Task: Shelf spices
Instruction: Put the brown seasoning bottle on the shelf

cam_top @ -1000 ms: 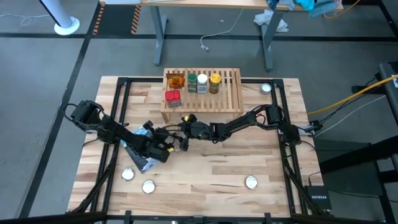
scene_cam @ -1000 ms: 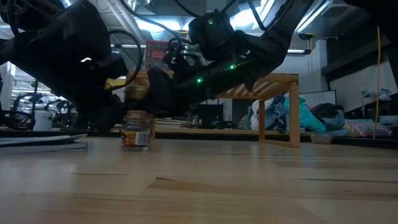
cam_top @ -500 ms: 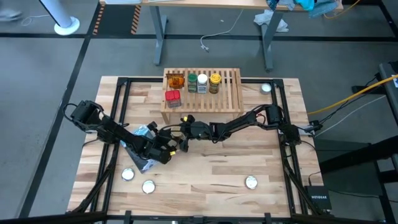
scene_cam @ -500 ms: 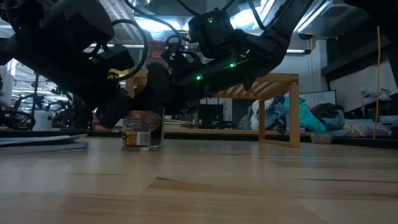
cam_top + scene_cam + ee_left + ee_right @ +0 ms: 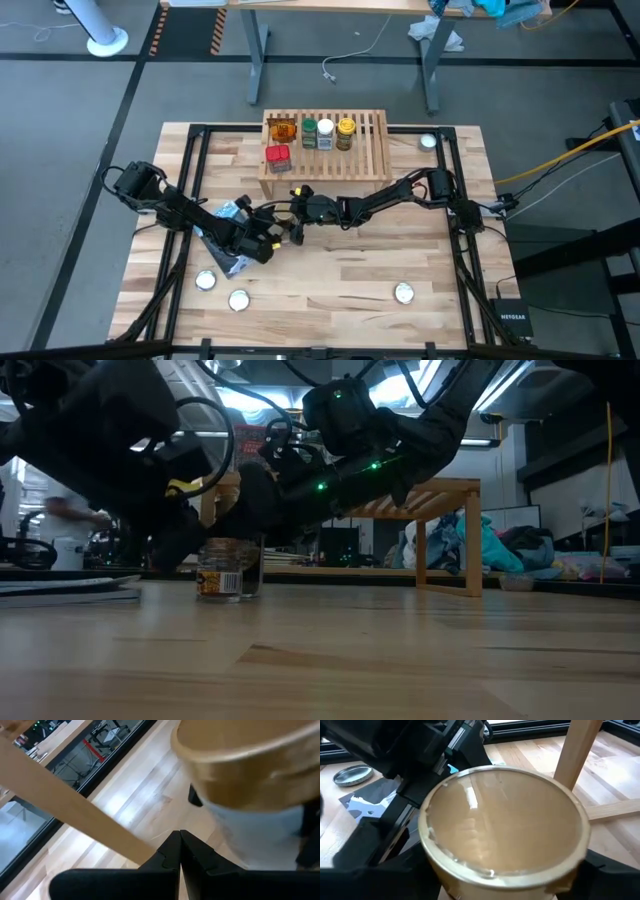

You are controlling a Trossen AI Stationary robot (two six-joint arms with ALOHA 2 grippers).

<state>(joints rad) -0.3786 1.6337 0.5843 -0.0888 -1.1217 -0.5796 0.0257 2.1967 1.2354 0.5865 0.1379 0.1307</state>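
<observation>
Tan-lidded jar between two claws, with a knock-over the main risk.

High view: the right claw point(image 5: 297, 226) reaches left across the worktop point(image 5: 420, 250) to a jar point(image 5: 295, 230) just near of the shelf point(image 5: 370, 160), where five spices point(image 5: 325, 133) already stand; the left claw point(image 5: 268, 240) crowds in beside it, so the arms could clash. Low view: the jar point(image 5: 220, 570) stands upright on the worktop with dark fingers close at its sides; an off-centre squeeze could tip or skid it. Left wrist view: the left claw point(image 5: 180, 851) is pressed together, empty, right beside the jar point(image 5: 250, 780), so a nudge could topple it. Right wrist view: the right claw's fingers stand apart, astride the tan lid point(image 5: 505, 845), and the shelf leg point(image 5: 575, 752) close behind might catch the jar on the lift.
</observation>
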